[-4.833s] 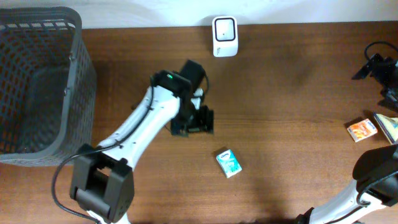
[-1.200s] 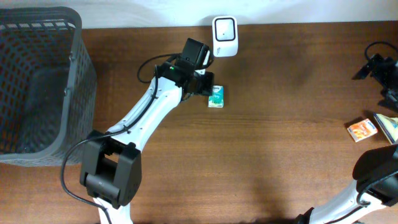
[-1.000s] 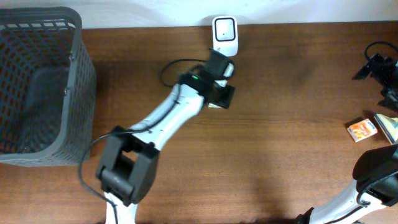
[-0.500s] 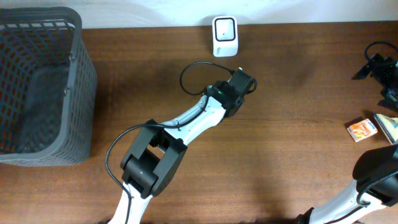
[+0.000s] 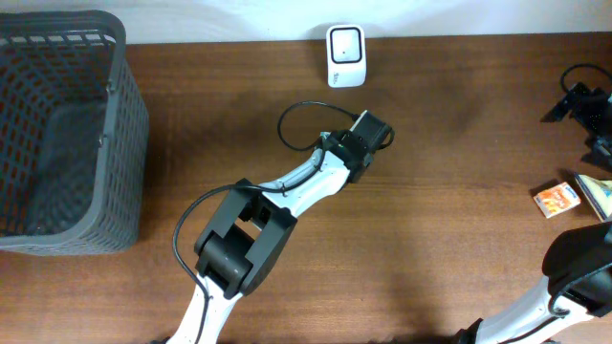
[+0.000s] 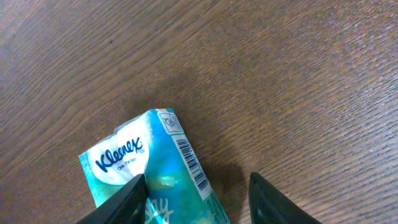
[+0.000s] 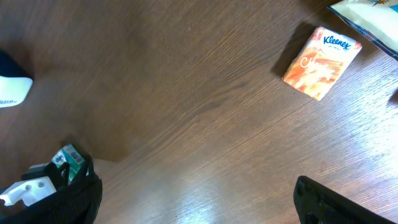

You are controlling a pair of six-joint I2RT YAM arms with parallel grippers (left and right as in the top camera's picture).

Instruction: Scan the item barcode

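A teal Kleenex tissue pack lies between the fingers of my left gripper, its barcode facing up along the right edge. The left finger overlaps the pack. The right finger stands apart from it, with shadowed wood between them, so the jaws are open around the pack. In the overhead view the left gripper hides the pack and sits below and right of the white scanner. My right gripper is wide open over bare wood.
A dark mesh basket fills the left end of the table. An orange Kleenex pack and another packet lie at the right edge, near the right arm. The left arm's cable loops by its wrist.
The left arm swung right, closer to the scanner, and has settled over the middle of the table. The pack, seen beside the gripper earlier, is now under it. The right arm is still.
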